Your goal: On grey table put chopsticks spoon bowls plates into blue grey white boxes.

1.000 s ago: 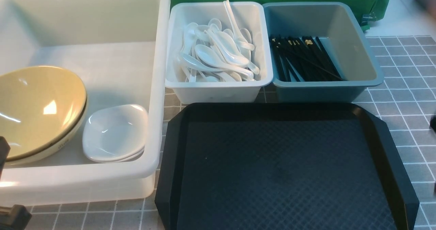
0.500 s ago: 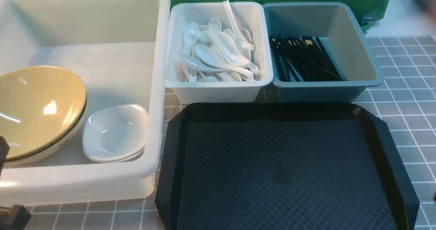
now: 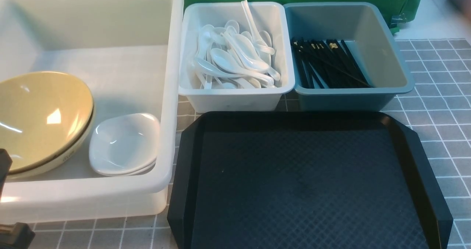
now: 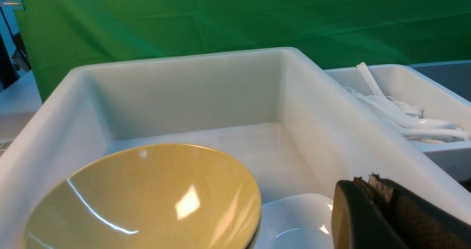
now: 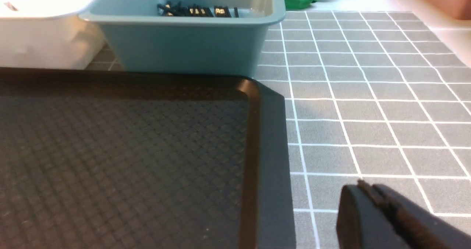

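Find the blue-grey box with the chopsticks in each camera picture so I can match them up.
Front view: the blue-grey box sits at top right, behind the black tray.
Left wrist view: only a corner of it shows at the right edge.
Right wrist view: top centre, behind the tray.
Shared landmark: the white box of spoons touching its side.

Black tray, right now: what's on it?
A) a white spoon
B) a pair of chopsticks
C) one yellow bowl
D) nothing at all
D: the black tray shows only bare textured surface, while the chopsticks lie in the blue-grey box, the spoons in the small white box, and the yellow bowls in the large white tub.
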Action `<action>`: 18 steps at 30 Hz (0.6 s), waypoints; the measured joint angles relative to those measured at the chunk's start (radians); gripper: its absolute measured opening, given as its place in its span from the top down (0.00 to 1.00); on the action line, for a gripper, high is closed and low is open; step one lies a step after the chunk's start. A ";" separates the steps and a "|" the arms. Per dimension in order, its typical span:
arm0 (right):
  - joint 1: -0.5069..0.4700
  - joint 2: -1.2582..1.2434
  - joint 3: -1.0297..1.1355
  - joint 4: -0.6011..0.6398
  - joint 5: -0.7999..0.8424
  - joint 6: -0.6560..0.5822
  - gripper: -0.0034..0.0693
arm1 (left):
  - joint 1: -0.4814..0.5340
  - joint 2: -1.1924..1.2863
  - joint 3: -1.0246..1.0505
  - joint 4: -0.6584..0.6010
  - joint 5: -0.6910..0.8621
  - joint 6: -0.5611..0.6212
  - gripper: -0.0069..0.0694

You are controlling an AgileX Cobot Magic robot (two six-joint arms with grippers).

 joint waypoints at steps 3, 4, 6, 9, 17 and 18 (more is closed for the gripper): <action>0.000 0.000 0.000 0.000 0.000 0.000 0.90 | 0.000 0.000 0.000 0.000 0.000 0.000 0.92; 0.000 0.000 0.000 0.000 0.000 0.000 0.90 | 0.000 0.000 0.000 0.000 0.000 0.000 0.92; 0.000 0.000 0.000 0.000 0.000 0.000 0.89 | 0.000 0.000 0.000 0.000 0.000 0.000 0.92; 0.000 0.000 0.000 0.000 0.000 0.000 0.89 | 0.000 0.000 0.000 0.000 0.000 0.000 0.92; 0.000 0.000 0.000 0.001 0.001 0.000 0.87 | 0.000 0.000 0.000 0.000 0.000 0.000 0.92; 0.000 0.000 0.000 0.001 0.001 0.000 0.87 | 0.000 0.000 0.000 0.000 0.000 0.000 0.92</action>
